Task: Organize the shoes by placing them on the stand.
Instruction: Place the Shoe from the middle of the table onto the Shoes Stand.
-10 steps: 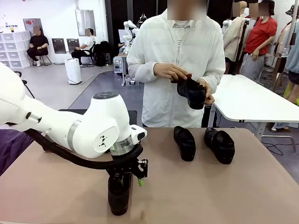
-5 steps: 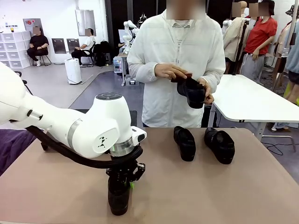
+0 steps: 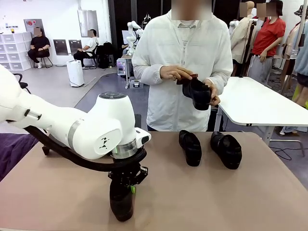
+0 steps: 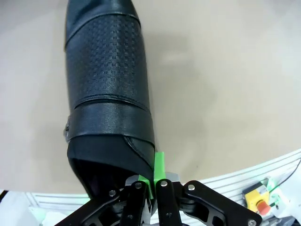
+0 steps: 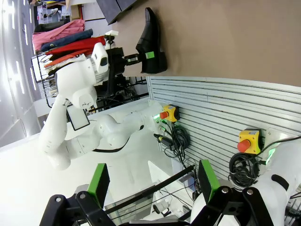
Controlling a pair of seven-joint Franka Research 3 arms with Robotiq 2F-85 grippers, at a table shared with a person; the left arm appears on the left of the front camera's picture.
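— Tabletop status: what occupies the tan rectangular table (image 3: 250, 197), and how much of the task is complete?

— By present evidence, none of it. No shoe rests on a rack. A dark flat panel (image 5: 123, 7) at the table's far side may be the low black stand; too little of it shows to confirm.

— Locate all four shoes.

— Item 1: the person in the white jacket (image 3: 183, 62), at the far side, holds one glossy black leather slip-on loafer (image 3: 198, 94) in both hands, above the table. Items 2 and 3: the middle loafer (image 3: 190, 147) and the right-hand loafer (image 3: 226, 150), both matching, stand side by side on the table in front of the person. Item 4: the near loafer (image 3: 120, 204) sits at the robot's edge under the white left arm (image 3: 72, 130), heel toward the robot, sole apparently on the surface.

— Gripper condition?

— The left gripper (image 4: 155, 176) is clamped on the heel-end collar of the near loafer. The right gripper (image 5: 153, 181) stands wide, holds nothing, and is well apart from every shoe.

— Remaining work?

— All four placements, as judged. The step in hand is lifting the near loafer for transfer to the stand.
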